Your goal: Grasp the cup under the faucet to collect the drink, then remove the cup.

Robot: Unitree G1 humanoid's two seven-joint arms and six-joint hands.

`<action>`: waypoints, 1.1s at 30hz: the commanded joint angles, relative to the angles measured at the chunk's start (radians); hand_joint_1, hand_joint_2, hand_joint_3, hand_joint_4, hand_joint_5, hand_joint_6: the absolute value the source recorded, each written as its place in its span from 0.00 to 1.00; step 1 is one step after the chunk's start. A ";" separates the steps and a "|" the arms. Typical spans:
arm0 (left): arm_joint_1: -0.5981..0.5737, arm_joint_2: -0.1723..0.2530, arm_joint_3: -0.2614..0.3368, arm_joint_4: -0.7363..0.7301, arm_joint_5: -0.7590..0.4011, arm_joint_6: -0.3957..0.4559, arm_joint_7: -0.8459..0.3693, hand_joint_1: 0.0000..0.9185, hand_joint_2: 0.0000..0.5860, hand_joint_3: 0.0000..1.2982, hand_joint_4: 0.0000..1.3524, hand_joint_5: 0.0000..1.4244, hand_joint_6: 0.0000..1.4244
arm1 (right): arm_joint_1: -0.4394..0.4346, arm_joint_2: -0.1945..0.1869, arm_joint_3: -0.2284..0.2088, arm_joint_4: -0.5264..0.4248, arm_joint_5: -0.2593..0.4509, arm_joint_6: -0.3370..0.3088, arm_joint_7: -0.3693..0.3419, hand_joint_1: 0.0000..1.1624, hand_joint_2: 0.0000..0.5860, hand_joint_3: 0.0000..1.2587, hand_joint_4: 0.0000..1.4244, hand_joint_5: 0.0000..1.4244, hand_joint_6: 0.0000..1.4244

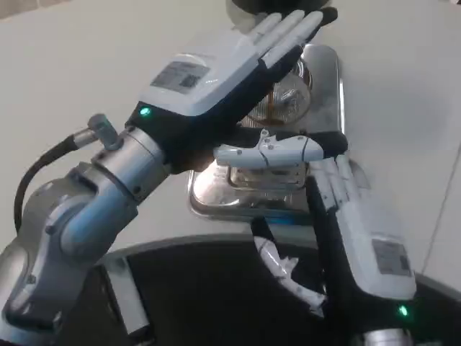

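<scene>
A clear cup stands on a shiny metal drip tray at the upper middle of the head view. A dark dispenser base shows at the top edge behind it. My left hand reaches in from the lower left and hovers over the cup's left side, fingers straight and together, thumb stretched to the right above the tray's front. It hides part of the cup, and I see no grip on it. My right hand lies at the lower right, fingers pointing up along the tray's right front corner, holding nothing.
The tray sits on a white table with bare surface to the left and right. A dark curved edge crosses the bottom of the picture. My left forearm fills the lower left.
</scene>
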 commanded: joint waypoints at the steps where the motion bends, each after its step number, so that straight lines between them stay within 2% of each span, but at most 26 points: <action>1: 0.038 0.018 -0.016 0.026 0.018 0.011 -0.033 0.00 0.27 0.00 0.00 0.00 0.00 | -0.013 0.029 0.007 0.021 0.015 -0.001 -0.033 0.45 0.66 0.00 0.00 0.00 0.00; 5: 0.036 0.015 -0.017 0.031 0.019 0.014 -0.031 0.00 0.27 0.00 0.00 0.00 0.00 | -0.019 0.049 0.002 0.038 0.027 -0.005 -0.064 0.47 0.63 0.00 0.00 0.00 0.00; 9: 0.030 0.014 -0.018 0.047 0.017 0.014 -0.029 0.00 0.27 0.00 0.00 0.00 0.00 | -0.051 0.076 -0.034 0.094 0.103 -0.011 -0.087 0.49 0.60 0.00 0.00 0.00 0.00; 16: 0.025 0.019 -0.015 0.065 0.014 0.007 -0.025 0.00 0.27 0.00 0.00 0.00 0.00 | -0.093 0.074 -0.070 0.152 0.212 -0.044 -0.084 0.51 0.55 0.00 0.00 0.00 0.00; 20: 0.026 0.024 -0.007 0.072 0.012 0.002 -0.021 0.00 0.27 0.00 0.00 0.00 0.00 | -0.125 0.072 -0.074 0.175 0.252 -0.049 -0.062 0.52 0.55 0.00 0.00 0.00 0.00; 25: 0.027 0.025 0.002 0.080 0.013 -0.004 -0.021 0.00 0.27 0.00 0.00 0.00 0.00 | -0.150 0.071 -0.064 0.184 0.274 -0.047 -0.041 0.54 0.52 0.00 0.00 0.00 0.00; 33: 0.029 0.027 0.012 0.083 0.015 -0.006 -0.019 0.00 0.27 0.00 0.00 0.00 0.00 | -0.172 0.102 -0.053 0.170 0.266 -0.018 -0.050 0.56 0.49 0.00 0.00 0.00 0.00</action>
